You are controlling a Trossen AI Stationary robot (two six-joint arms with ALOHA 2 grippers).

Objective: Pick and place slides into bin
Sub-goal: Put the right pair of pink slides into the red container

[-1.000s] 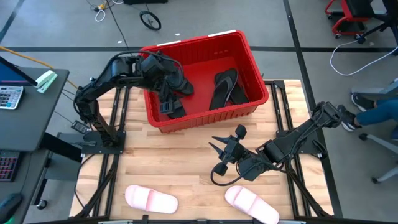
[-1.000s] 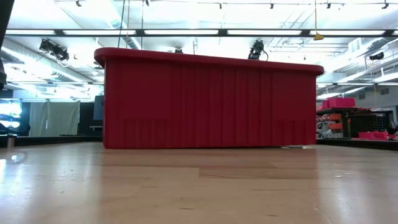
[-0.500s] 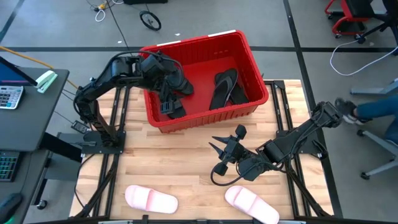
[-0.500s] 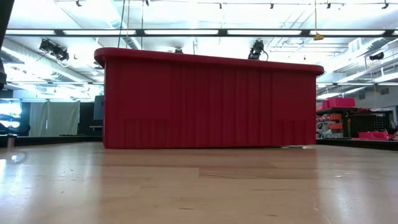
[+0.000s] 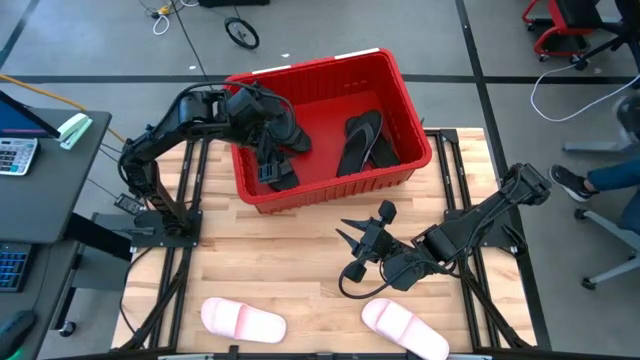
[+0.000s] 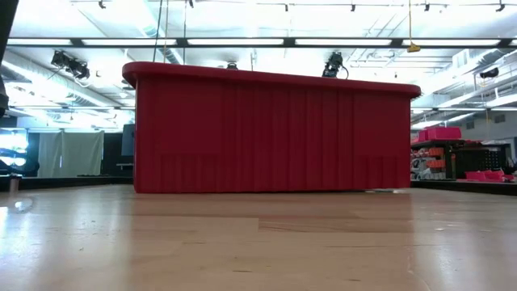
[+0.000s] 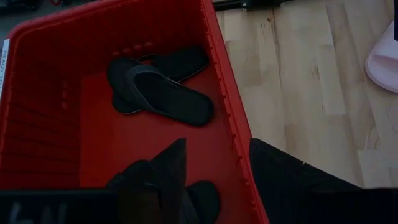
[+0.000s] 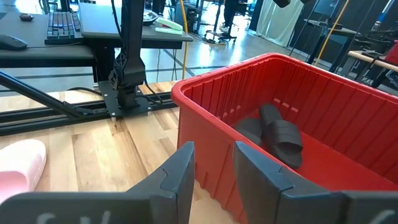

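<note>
The red bin (image 5: 310,68) stands at the table's far middle; it also shows in the low view (image 6: 275,129). Two black slides (image 5: 362,140) lie crossed on its floor at the right, and more black slides (image 5: 278,175) lie at its near left. My left gripper (image 5: 268,150) hangs open over that near-left pile. In the left wrist view (image 7: 217,180) one finger is above a black slide (image 7: 205,199) and the other is above the bin's near wall (image 7: 224,93). My right gripper (image 5: 362,225) is open and empty above the bare table. Two pale pink slides (image 5: 243,320) (image 5: 403,328) lie soles down at the near edge.
The black arm frames (image 5: 180,200) (image 5: 470,180) flank the wooden table. A desk with a calculator (image 5: 15,155) stands past the left edge. A person's foot (image 5: 565,180) and chair bases are past the right edge. Bare wood lies between the bin and the pink slides.
Neither arm and none of the slides has moved. Only the person's foot past the table's right edge has shifted.
</note>
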